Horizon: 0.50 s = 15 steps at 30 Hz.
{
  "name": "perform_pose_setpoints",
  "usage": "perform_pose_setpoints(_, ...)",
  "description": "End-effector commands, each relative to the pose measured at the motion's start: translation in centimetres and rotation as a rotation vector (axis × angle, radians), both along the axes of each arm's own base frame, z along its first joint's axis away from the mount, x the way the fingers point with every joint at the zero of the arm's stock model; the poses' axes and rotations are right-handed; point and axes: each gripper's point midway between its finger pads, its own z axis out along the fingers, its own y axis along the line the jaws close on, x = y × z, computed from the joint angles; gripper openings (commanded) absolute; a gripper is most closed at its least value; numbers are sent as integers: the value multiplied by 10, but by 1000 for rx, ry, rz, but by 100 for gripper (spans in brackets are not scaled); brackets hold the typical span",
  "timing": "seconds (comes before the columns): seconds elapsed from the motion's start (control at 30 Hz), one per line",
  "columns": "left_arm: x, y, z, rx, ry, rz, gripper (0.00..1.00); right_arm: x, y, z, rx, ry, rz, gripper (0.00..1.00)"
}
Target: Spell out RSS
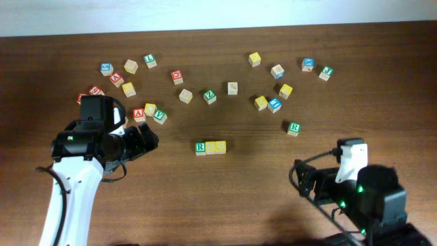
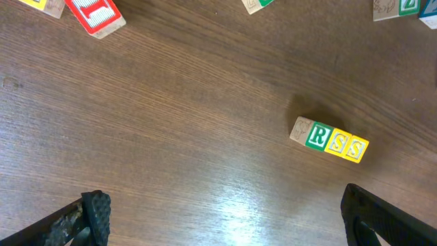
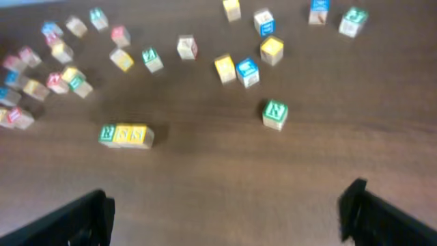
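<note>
Left claw point(image 2: 225, 213) wide open, empty, pointing at RSS row point(image 2: 329, 140); right claw point(image 3: 227, 208) same. Both well above tabletop point(image 1: 259, 198), clear of row.

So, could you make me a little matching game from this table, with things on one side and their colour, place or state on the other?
Things:
1. R cube
2. two S cubes
3. lone green cube
4. left hand

Descriptions:
A. yellow faces, touching each other
B. open, holding nothing
C. green, at the row's left end in the overhead view
D. standing by itself, off to the row's right

Pairs: 1-C, 2-A, 3-D, 4-B.
</note>
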Motion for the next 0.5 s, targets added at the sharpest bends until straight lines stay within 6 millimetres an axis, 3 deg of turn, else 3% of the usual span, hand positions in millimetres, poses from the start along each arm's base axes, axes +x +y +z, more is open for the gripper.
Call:
perform_pose_setpoints(0.0,-1,2,2,5,-9,0,99,-1,1,-23,14,-57,15,98)
perform_pose_setpoints(0.2,-1,2,2,5,-9,0,99,6,7,-43,76,-209,36,98)
perform_pose_setpoints(0.47,-1,2,2,5,-9,0,99,19,7,-47,126,-396,37,98)
